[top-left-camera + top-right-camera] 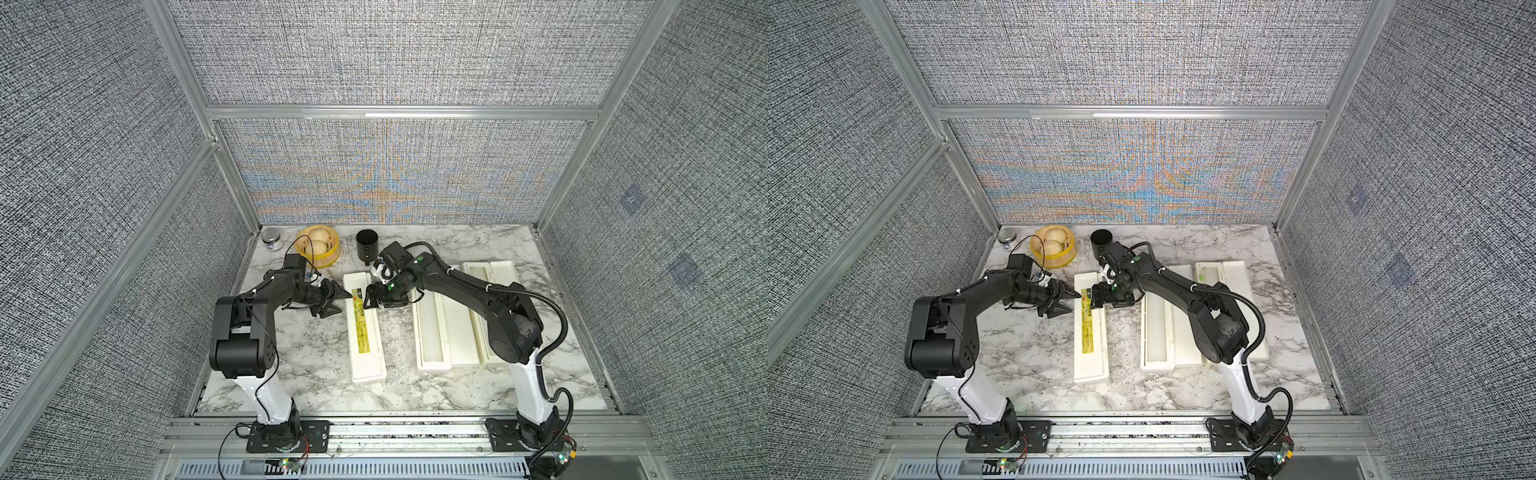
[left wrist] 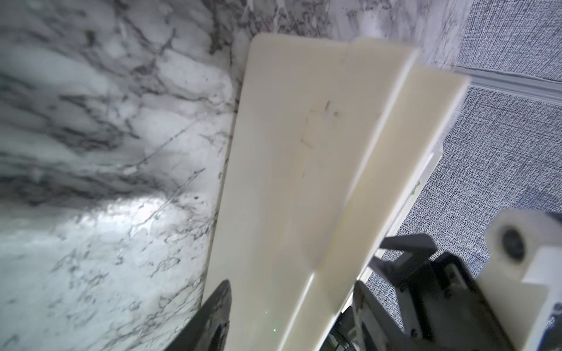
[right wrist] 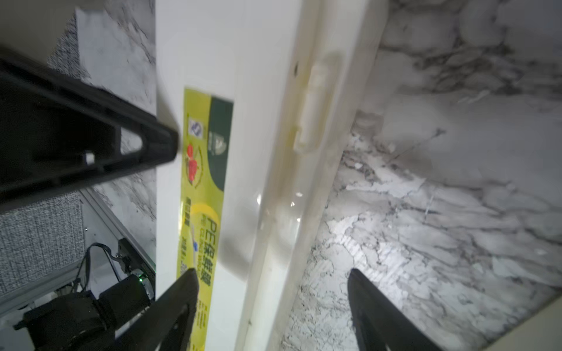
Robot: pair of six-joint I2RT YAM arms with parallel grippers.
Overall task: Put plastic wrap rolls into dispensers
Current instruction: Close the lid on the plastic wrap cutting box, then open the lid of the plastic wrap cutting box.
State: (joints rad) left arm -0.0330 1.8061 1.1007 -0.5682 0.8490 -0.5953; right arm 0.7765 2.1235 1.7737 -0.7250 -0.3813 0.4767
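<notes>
Three cream dispensers lie side by side on the marble. The left dispenser (image 1: pixel 368 345) (image 1: pixel 1092 353) is closed, with its yellow label (image 3: pixel 203 188) facing up. My left gripper (image 1: pixel 345 303) (image 2: pixel 292 291) is open at its left edge near the far end, and one fingertip (image 3: pixel 170 146) touches the lid. My right gripper (image 1: pixel 370 301) (image 3: pixel 272 273) is open over the same dispenser's right edge, one finger above the label and one above the marble. The middle dispenser (image 1: pixel 432 365) and the right dispenser (image 1: pixel 503 270) are open, each with a plastic wrap roll (image 1: pixel 429 324) (image 1: pixel 478 276) inside.
At the back stand a yellow basket (image 1: pixel 318 245) with buns, a black cup (image 1: pixel 367 245) and a small glass jar (image 1: pixel 271 239). Grey fabric walls with aluminium rails close in three sides. My right arm reaches over the two open dispensers.
</notes>
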